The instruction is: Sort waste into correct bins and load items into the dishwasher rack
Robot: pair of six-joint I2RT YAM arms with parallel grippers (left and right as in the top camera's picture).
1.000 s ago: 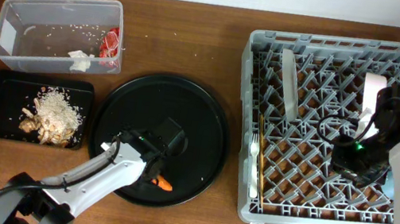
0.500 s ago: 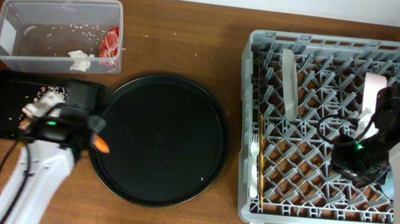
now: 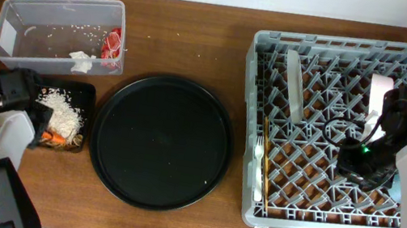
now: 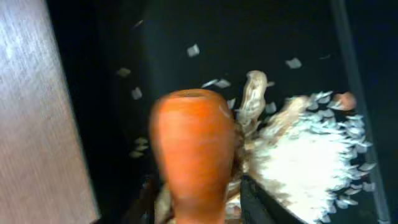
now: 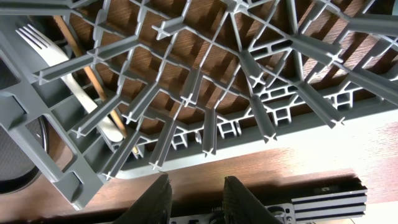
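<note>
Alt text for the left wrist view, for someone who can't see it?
An orange carrot fills the centre, just released between the opening fingers of the left gripper, over the shallow black tray. To its right, pale rice and brownish scraps lie in the tray; wooden table shows at left.

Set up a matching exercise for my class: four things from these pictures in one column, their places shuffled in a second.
Things
1 red wrapper
2 carrot
3 chopsticks
4 rice

Places
A in the grey rack
B between the left gripper's opening fingers
C in the clear tub
D on the shallow black tray

Pairs: 1-C, 2-B, 3-A, 4-D
</note>
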